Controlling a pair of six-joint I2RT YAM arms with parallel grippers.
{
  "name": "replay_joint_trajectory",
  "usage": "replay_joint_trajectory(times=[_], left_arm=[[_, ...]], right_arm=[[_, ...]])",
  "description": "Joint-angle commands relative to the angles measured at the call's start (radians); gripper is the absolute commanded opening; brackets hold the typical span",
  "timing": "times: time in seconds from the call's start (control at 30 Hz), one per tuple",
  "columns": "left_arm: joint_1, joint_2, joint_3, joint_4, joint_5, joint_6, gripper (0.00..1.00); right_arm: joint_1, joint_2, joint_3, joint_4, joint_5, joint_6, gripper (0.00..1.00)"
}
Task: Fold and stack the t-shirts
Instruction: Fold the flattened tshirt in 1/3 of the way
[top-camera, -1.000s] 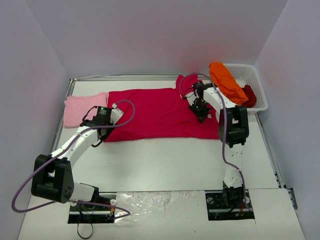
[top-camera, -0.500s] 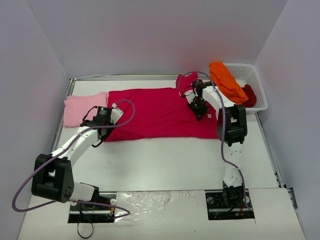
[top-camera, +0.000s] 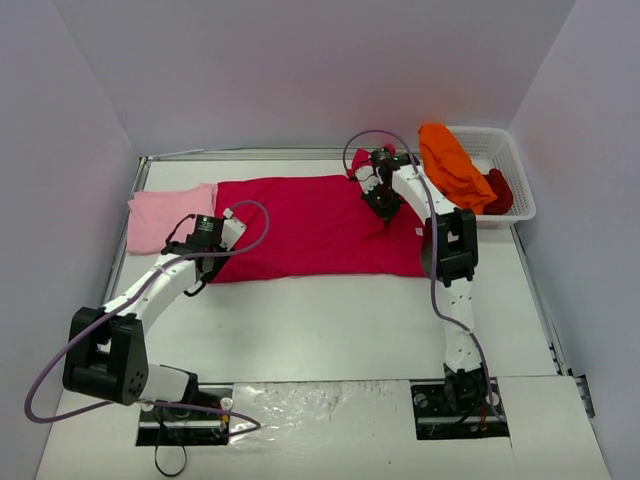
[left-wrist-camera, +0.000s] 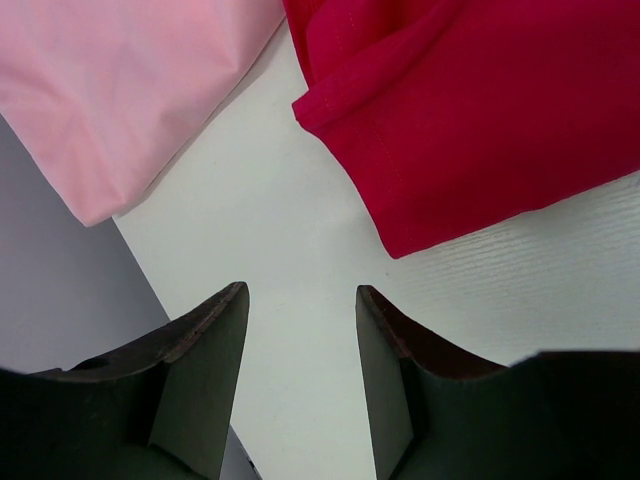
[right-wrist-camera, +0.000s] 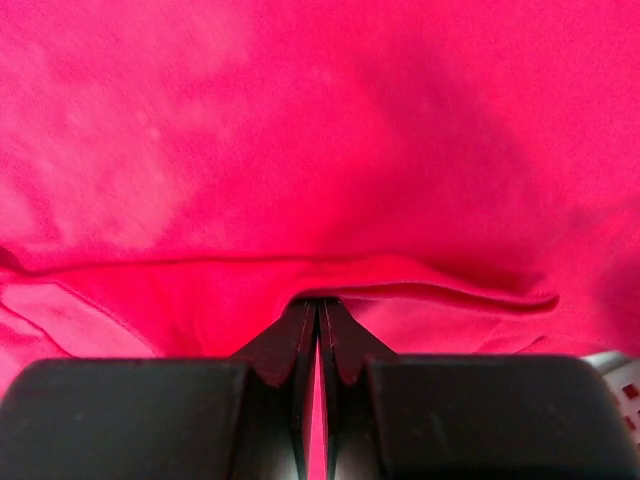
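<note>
My right gripper (right-wrist-camera: 318, 310) has dragged its pinched fold of the crimson shirt (top-camera: 300, 225) back-left. The shirt lies lengthwise left-right, with my left gripper (left-wrist-camera: 300, 295) gaping just beside its left corner.

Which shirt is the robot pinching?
The big crimson-magenta shirt: the right gripper is shut on a fold of it. The pale pink shirt lies untouched; the orange shirt and dark red shirt sit in the basket.

A white desk (top-camera: 330, 320) fills the bottom of a plain enclosure; a pale lavender-grey back wall (top-camera: 300, 70) rises behind it; a matching left wall (top-camera: 50, 230) and right wall (top-camera: 590, 150) close it in; the light is soft and even.
</note>
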Motion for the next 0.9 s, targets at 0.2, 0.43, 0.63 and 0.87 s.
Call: replay_joint_trajectory(times=[0.2,0.43,0.63,0.87], left_arm=[[0.004,-0.017,-0.006,0.0,-0.021,-0.018,0.46],[0.004,-0.006,0.009,-0.011,-0.014,-0.026,0.46],[0.0,-0.031,0.022,-0.039,0.019,0.0,0.46],[-0.011,-0.089,0.003,-0.094,0.111,0.036,0.46]], right_arm=[[0.027,0.042,0.172,-0.05,-0.074,-0.005,0.0],[0.019,-0.034,0.134,0.036,-0.087,0.009,0.0],[0.005,-0.207,-0.036,0.1,-0.007,0.02,0.01],[-0.016,-0.482,-0.366,0.102,0.087,0.023,0.24]])
